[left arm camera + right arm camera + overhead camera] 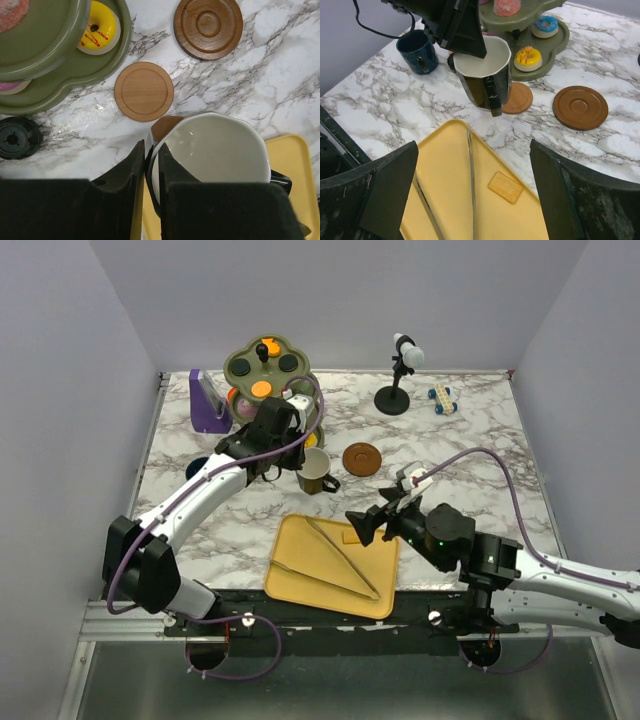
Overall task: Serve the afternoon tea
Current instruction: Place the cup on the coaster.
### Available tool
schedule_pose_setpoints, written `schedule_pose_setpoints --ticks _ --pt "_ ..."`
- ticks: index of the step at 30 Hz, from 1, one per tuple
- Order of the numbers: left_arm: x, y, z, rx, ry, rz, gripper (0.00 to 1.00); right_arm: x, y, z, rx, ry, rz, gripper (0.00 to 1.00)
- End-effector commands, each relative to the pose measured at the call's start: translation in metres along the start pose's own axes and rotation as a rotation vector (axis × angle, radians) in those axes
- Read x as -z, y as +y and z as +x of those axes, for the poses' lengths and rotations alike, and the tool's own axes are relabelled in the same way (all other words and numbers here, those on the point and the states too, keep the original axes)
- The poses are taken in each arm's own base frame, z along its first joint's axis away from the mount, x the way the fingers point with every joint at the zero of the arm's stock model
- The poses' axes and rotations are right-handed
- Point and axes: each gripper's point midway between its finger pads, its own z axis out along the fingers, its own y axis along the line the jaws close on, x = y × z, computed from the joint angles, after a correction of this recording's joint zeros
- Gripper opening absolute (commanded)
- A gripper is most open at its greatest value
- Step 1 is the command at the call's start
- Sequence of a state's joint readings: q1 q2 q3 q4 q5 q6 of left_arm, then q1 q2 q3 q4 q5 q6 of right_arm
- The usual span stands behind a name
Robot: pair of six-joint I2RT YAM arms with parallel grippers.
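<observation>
The left end effector [151, 150] is pinched on the rim of the black cream-lined mug [210, 155], one finger inside and one outside. The mug is tilted just beside the light coaster [144, 91] and near the olive-green stand's [65, 87] bottom tier. The right end effector [474, 145] gapes wide and empty above the yellow tray [445, 175], where a biscuit [505, 187] lies; the dark coaster [580, 107] sits on the desk [620, 140] beyond.
</observation>
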State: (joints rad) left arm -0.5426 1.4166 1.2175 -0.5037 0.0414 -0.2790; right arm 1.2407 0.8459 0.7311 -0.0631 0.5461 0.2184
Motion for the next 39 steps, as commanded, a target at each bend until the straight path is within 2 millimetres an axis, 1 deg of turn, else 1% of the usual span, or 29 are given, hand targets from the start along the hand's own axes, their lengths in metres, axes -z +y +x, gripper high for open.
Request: schedule_pose_setpoints --ticks 1,9,12,17,22,30,39 --pt "-0.005 -0.013 -0.042 -0.168 -0.119 0.102 0.0 0.015 -0.005 0.017 -0.056 0.028 -0.017 1.0" --pt "-0.042 0.0 -0.05 -0.31 -0.126 0.15 0.0 0.022 -0.002 0.015 -0.103 0.012 -0.051 1.0" --pt "-0.053 0.004 -0.052 -0.321 -0.147 0.164 0.0 0.023 -0.002 0.016 -0.111 0.011 -0.057 1.0" --pt "-0.071 0.013 -0.05 -0.308 -0.124 0.154 0.0 0.024 -0.004 0.017 -0.115 0.004 -0.049 1.0" --pt "-0.078 0.014 -0.051 -0.299 -0.127 0.158 0.0 0.025 -0.007 0.014 -0.118 -0.01 -0.041 1.0" --pt "-0.09 0.02 -0.042 -0.256 -0.1 0.155 0.0 0.023 -0.007 0.018 -0.12 -0.007 -0.034 1.0" --pt "-0.092 0.028 -0.031 -0.232 -0.067 0.138 0.0 0.024 -0.01 0.017 -0.123 -0.017 -0.024 1.0"
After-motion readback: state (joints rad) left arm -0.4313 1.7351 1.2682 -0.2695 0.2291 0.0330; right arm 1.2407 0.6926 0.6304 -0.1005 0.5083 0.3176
